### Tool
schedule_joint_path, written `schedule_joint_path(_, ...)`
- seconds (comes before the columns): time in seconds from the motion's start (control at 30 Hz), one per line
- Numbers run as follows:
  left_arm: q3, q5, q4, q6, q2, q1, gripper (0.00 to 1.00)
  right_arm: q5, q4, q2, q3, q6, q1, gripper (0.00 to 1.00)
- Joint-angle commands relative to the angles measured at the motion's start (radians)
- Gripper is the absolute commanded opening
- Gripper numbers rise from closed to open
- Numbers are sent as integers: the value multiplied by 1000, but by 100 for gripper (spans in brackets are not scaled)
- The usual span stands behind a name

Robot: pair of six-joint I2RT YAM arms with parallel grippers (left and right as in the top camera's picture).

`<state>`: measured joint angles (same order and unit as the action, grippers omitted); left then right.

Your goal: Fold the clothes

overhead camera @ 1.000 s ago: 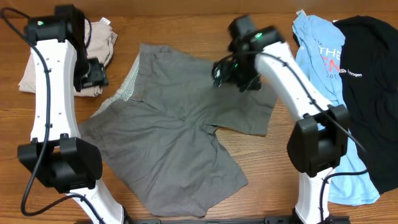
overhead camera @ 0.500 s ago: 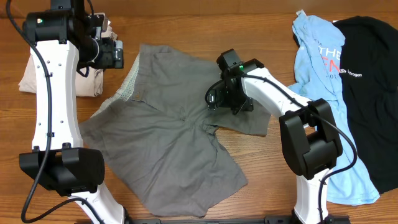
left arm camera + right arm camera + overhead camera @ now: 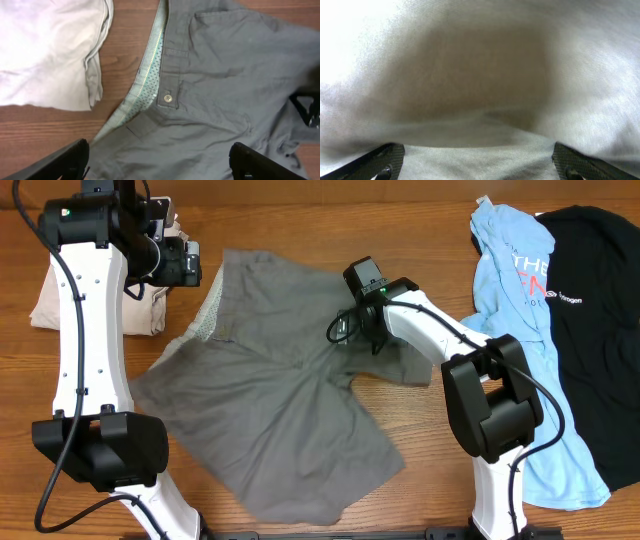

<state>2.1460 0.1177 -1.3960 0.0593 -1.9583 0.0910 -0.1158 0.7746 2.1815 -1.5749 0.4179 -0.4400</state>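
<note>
The grey shorts [image 3: 270,395] lie spread out flat in the middle of the table. Their pale speckled waistband lining [image 3: 146,75] and a button [image 3: 167,98] show in the left wrist view. My left gripper [image 3: 188,264] hovers open by the waistband's upper left corner, and grey cloth lies below its jaws [image 3: 162,167]. My right gripper [image 3: 343,333] is down on the shorts near the crotch. It is open, with grey fabric bulging between its fingers [image 3: 480,165]. Fabric fills the right wrist view.
Folded beige shorts [image 3: 50,300] lie at the back left, close to the left arm. A light-blue printed T-shirt [image 3: 510,290] and a black T-shirt [image 3: 600,320] lie at the right, partly overlapping. Bare wood [image 3: 430,470] shows in front of the right arm's base.
My left gripper swung from over the beige shorts toward the waistband and opened wider. My right gripper dropped onto the shorts' middle, and the cloth around it shifted slightly.
</note>
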Motion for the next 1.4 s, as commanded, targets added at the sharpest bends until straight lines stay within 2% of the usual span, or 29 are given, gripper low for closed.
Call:
schedule_joint_path(0.0,0,14,18,16,-17,-3,92,-98,-71,120,24,6,36,100)
schedule_joint_path(0.13,0,14,26,16,-17,-3,92,-171,-196,127,24,5,71,100)
schedule_joint_path(0.17,0,14,27,16,-17,-3,92,-180,-282,127,24,-3,93,100)
schedule_joint_path(0.33,0,14,35,16,-17,-3,92,-179,-497,127,23,-2,154,100)
schedule_joint_path(0.43,0,14,44,16,-17,-3,93,-151,-568,127,8,-3,193,100)
schedule_joint_path(0.5,0,14,56,16,-17,-3,93,-112,-550,127,-23,-29,209,100)
schedule_joint_path(0.57,0,14,74,16,-17,-3,94,-100,-483,126,-78,-32,217,100)
schedule_joint_path(0.6,0,13,96,16,-17,-3,95,-100,-358,124,-169,-32,219,100)
schedule_joint_path(0.77,10,4,126,2,-16,-2,96,-73,53,101,-507,-32,217,100)
schedule_joint_path(0.9,38,3,97,-25,-2,0,96,34,320,71,-759,-32,216,100)
schedule_joint_path(1.0,68,-2,57,-56,19,0,97,131,508,43,-915,-136,216,100)
schedule_joint_path(1.1,93,-65,-9,-127,58,0,99,143,712,0,-1043,-133,216,100)
schedule_joint_path(1.27,93,-76,-68,-156,138,0,100,145,920,-80,-1148,-68,216,100)
schedule_joint_path(1.37,93,-76,-107,-161,183,0,100,219,919,-142,-1143,-68,212,100)
